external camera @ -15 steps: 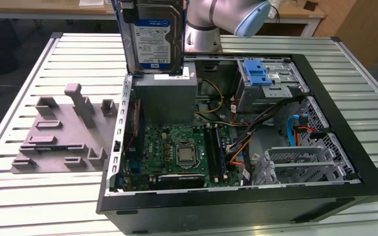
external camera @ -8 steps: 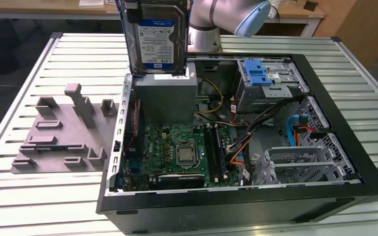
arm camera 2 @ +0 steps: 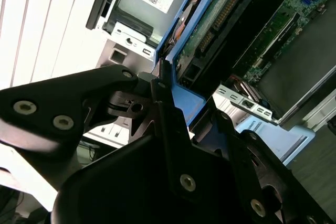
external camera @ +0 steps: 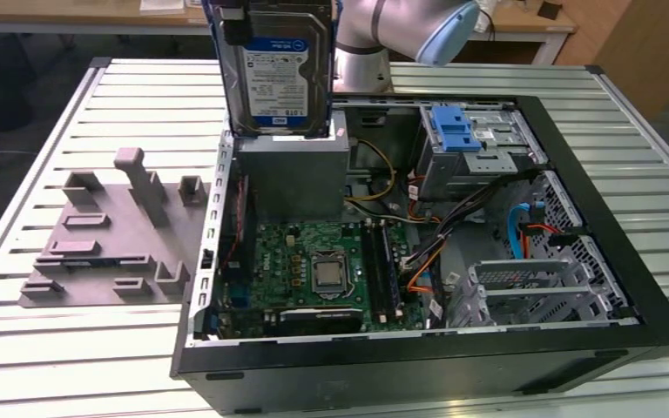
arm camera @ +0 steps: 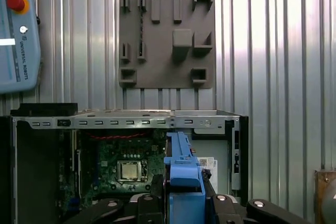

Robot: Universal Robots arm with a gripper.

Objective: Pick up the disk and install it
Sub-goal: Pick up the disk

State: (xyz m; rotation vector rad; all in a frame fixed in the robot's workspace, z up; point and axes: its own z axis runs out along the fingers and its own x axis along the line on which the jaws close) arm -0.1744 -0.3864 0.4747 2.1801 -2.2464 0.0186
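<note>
Blue-railed disk clamped upright in tool, above open case.

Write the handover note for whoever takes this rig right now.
The claw is shut on the disk, gripping its blue carrier.
The disk hangs upright in the air above the grey power supply box of the open computer case.
Done: pickup.
Left: the install. The disk is in no bay yet; the drive cage with the blue latch stands apart from it, toward the exterior view's right.
</note>
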